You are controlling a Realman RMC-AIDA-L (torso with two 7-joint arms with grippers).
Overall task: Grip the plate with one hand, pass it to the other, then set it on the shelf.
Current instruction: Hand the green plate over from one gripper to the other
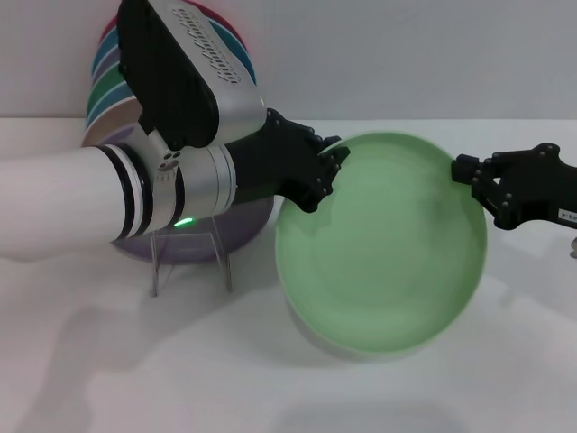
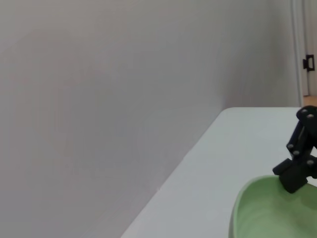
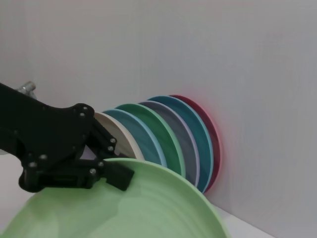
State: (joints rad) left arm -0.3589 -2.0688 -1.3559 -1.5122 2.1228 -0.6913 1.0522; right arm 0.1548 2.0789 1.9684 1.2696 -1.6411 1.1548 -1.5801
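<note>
mid-handover above the table (image 1: pixel 90 379): plate (image 1: pixel 383 253) held tilted between both grippers, left gripper (image 1: pixel 326 167) closing on its near-rack rim, right gripper (image 1: pixel 476 185) apparently pinching the opposite rim; next, probably one side's release, then carrying to rack (image 1: pixel 189 257).

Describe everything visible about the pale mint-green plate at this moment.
The round pale mint-green matte plate has a shallow raised rim and faint concentric rings inside. It is held tilted above the white table, its hollow face toward the head camera. The left gripper, on the white and silver arm with a green light, is closing on its upper left rim; the black right gripper is at the opposite upper right rim, seemingly in contact. It sits right of the clear rack.
</note>
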